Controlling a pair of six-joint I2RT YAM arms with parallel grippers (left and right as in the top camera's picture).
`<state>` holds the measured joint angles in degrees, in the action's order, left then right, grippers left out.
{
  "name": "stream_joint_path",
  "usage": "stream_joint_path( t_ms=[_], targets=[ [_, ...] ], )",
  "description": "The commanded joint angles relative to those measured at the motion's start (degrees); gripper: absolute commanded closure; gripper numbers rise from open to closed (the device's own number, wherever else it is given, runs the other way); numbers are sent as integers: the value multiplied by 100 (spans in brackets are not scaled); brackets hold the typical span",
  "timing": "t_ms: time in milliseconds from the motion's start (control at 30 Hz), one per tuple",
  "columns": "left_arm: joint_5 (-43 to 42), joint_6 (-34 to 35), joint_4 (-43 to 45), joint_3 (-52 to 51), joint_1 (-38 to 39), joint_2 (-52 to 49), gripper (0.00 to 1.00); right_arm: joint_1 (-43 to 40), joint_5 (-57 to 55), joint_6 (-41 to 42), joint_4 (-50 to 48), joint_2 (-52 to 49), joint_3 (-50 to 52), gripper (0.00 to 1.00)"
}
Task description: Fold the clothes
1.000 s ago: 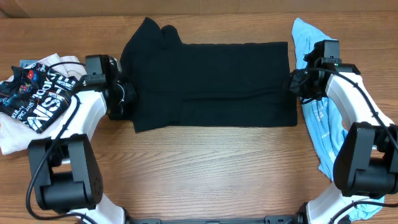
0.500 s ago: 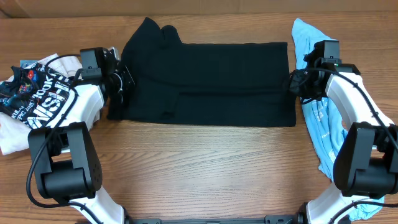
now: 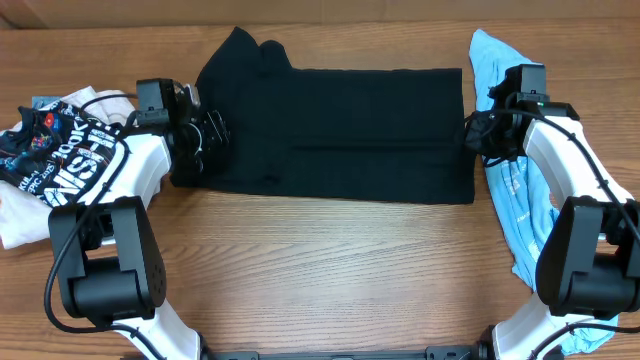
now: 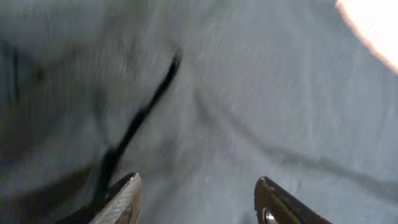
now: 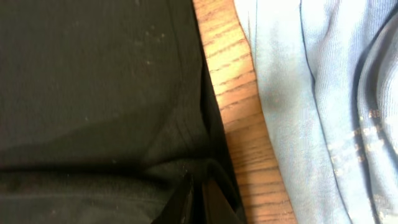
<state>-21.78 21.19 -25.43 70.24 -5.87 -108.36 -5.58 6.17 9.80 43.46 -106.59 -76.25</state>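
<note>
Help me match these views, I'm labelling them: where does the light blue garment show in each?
Overhead: light blue garment at the far right, right of the black T-shirt.
Left wrist: not in it.
Right wrist: the garment fills the right side, across bare table from the T-shirt.
Shared landmark: the black T-shirt's right edge, in overhead and right wrist.

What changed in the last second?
The left gripper moved away from the robot's base, and the near left corner of the black T-shirt slid to the left; this gripper now stands open over the fabric. The right gripper, shut on the shirt's right edge, the blue garment and the printed garment stayed.
</note>
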Motion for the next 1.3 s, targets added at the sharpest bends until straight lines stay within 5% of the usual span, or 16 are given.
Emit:
stream_joint_path(
  t_ms=[0,500,600,633,700,1133,1233,1267],
  targets=[
    [568,-321,-544,61,-20,-11,41,-11,33,-107,-199,2,7,95],
    [1484,-275,-756,-376,-26,-11,45,-11,63,-133,-1635,-52,7,93],
    [1779,-273,-846,-400,-26,-11,46,-11,57,-184,-1436,-142,7,55],
    [2015,-273,-957,-411,-26,-11,45,-11,31,-282,-1204,-212,7,35],
    [2168,-275,-1064,-409,-35,-11,46,-11,-9,-282,-946,-330,7,28],
    [2542,-282,-1825,-420,-66,-11,47,-11,103,-282,1097,-752,9,27],
    [2540,-280,-1906,-420,-66,-11,44,-11,428,-286,1384,-756,13,40],
    [2540,-280,-1954,-420,-66,-11,44,-11,444,-282,1471,-756,13,52]
  ],
)
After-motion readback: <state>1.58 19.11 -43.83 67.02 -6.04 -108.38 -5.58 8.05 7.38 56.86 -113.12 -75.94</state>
